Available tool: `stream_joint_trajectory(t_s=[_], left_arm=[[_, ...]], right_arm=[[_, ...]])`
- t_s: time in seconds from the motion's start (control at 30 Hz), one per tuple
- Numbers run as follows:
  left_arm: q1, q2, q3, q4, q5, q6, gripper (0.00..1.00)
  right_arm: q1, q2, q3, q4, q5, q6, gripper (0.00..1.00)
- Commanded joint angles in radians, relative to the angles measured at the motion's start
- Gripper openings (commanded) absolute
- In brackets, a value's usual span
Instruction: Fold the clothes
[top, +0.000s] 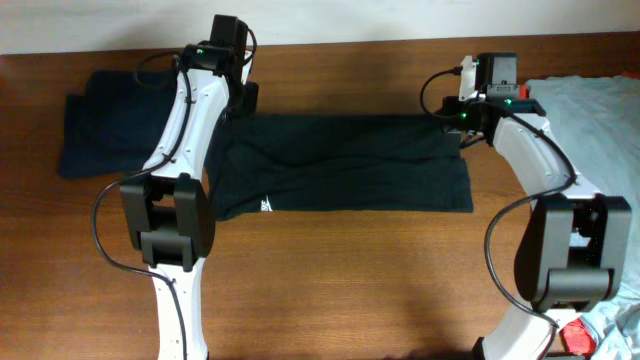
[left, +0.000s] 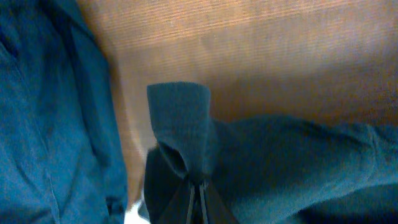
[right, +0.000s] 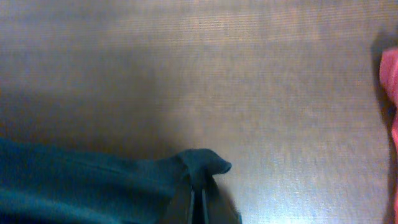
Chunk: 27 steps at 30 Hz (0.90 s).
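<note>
The left pincer (left: 198, 198) is closed on a far-left fold of the black T-shirt (top: 340, 165), and the right pincer (right: 198, 202) pinches its far-right corner. The shirt lies stretched across the middle of the table (top: 350, 270). A navy garment (top: 100, 130) is at its left and a grey-blue garment (top: 590, 110) at its right.

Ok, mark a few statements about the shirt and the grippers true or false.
1. The left gripper is shut on the black T-shirt's edge. True.
2. The right gripper hangs open over bare wood. False: it is shut on the same shirt's edge.
3. A navy garment lies at the table's left end. True.
4. The black T-shirt is bunched in a heap. False: it lies flat in a long band between the two grippers.
5. A white mark shows on it. True.
</note>
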<state>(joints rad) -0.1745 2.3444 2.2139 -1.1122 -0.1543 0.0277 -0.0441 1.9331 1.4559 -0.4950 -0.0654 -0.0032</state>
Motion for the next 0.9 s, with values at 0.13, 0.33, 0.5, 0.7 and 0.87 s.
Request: stream_joint_trajectory(t_s=[0.13,0.33,0.5,0.7,0.87], left_arm=[[-0.001,-0.095,0.015,-0.105,0.062,0.010,0.05],[-0.001,-0.103,0.015,-0.204,0.064,-0.016,0.04],[-0.001,-0.102,0.014,-0.267,0.062,-0.085,0.04],[-0.001,-0.102,0.013,-0.349,0.060,-0.132,0.04],[0.000,-0.102,0.013,-0.375,0.060,-0.133,0.04]], right_arm=[[0.004,-0.055,0.003,-0.149,-0.010,-0.043,0.04],[0.004,-0.055,0.003,-0.268,-0.013,-0.050,0.04],[0.004,-0.055,0.003,-0.330,-0.014,-0.049,0.04],[0.004,-0.055,0.003,-0.435,-0.013,-0.049,0.04],[0.004,-0.055,0.003,-0.483,-0.013,-0.049,0.04]])
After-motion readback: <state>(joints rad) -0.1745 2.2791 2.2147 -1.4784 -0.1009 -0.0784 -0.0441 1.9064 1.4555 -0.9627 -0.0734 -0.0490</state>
